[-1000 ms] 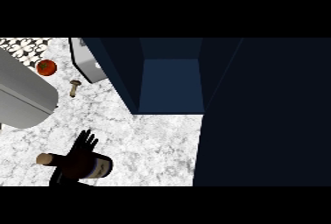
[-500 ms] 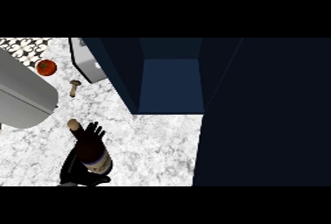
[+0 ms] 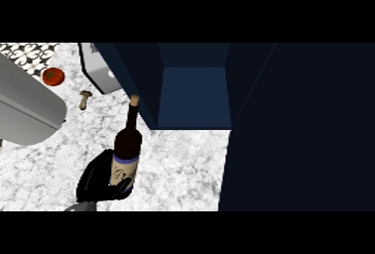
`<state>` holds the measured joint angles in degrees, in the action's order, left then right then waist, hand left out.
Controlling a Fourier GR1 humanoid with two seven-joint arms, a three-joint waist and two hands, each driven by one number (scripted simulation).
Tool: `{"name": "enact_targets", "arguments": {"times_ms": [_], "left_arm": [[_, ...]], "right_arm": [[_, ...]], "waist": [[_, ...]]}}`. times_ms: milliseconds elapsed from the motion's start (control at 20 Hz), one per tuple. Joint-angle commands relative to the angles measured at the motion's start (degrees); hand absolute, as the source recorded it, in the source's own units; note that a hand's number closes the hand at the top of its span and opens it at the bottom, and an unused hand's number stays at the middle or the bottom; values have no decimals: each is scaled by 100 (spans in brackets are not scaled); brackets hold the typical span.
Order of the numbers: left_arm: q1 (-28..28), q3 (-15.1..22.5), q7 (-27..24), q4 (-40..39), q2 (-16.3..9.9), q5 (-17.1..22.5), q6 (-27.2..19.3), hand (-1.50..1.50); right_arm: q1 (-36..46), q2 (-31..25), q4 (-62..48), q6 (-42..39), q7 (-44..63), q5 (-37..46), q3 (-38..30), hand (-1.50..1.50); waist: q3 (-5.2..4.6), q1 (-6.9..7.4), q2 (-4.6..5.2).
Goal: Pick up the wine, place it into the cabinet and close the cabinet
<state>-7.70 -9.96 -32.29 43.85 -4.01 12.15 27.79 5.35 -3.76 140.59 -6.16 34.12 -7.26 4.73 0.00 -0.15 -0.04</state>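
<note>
A: So, status?
B: Left hand (image 3: 99, 179) at the lower left, fingers curled round the lower body of the wine bottle (image 3: 127, 154). Bottle is off the marble counter (image 3: 183, 163), neck pointing up the view toward the open cabinet (image 3: 194, 84), cork end just beside its left wall.
A: Other items?
B: Tomato (image 3: 53, 76) and mushroom (image 3: 85, 99) upper left, near the grey appliances. Right hand isn't visible.
</note>
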Motion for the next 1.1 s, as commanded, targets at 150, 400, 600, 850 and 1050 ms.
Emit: {"name": "enact_targets", "arguments": {"times_ms": [150, 400, 600, 850, 1050], "left_arm": [[-54, -2, 547, 205, -131, 378, 431, 150], [-444, -319, -11, -43, 196, 384, -469, 150], [-12, -778, -316, 171, 110, 771, -680, 150], [-230, -632, -198, 483, 329, 912, -804, 150], [-21, -268, -91, 854, 393, 981, -951, 150]], "right_arm": [[-345, 95, 732, 0, 248, -251, 130, -150], [-404, 162, 449, -91, -24, -258, 51, -150], [164, 20, 336, 54, 403, -211, -48, -150], [-484, 44, 603, -196, 79, -604, -193, -150], [-145, -35, 457, -165, 188, -483, -262, -150]], "waist": [[0, -7, -5], [-1, -41, 3], [-3, 19, -5], [4, -2, -8], [2, 10, -5]]}}
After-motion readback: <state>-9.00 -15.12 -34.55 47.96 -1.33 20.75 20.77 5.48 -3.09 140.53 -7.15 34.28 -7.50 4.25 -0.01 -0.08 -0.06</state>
